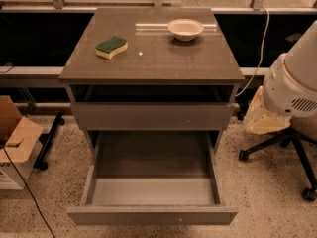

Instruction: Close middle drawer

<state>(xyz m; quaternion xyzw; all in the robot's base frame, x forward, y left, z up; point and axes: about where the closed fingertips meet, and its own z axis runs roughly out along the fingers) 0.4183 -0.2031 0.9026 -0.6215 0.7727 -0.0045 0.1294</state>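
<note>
The middle drawer [152,215] is pulled far out at the bottom of the grey-brown cabinet [148,58]. Its low plain front panel faces me and its deep box with a smooth grey floor holds nothing. Above it is a similar drawer [152,115] with a taller front, pushed in, and a dark open slot under the top. My gripper [259,116], a cream-coloured part below the white arm housing [292,86], hangs to the right of the cabinet at the height of the pushed-in drawer. It touches nothing.
A green and yellow sponge [111,47] and a white bowl [185,29] sit on the cabinet top. An office chair base [282,150] stands at the right behind the arm. A cardboard box [15,143] and a cable lie at the left.
</note>
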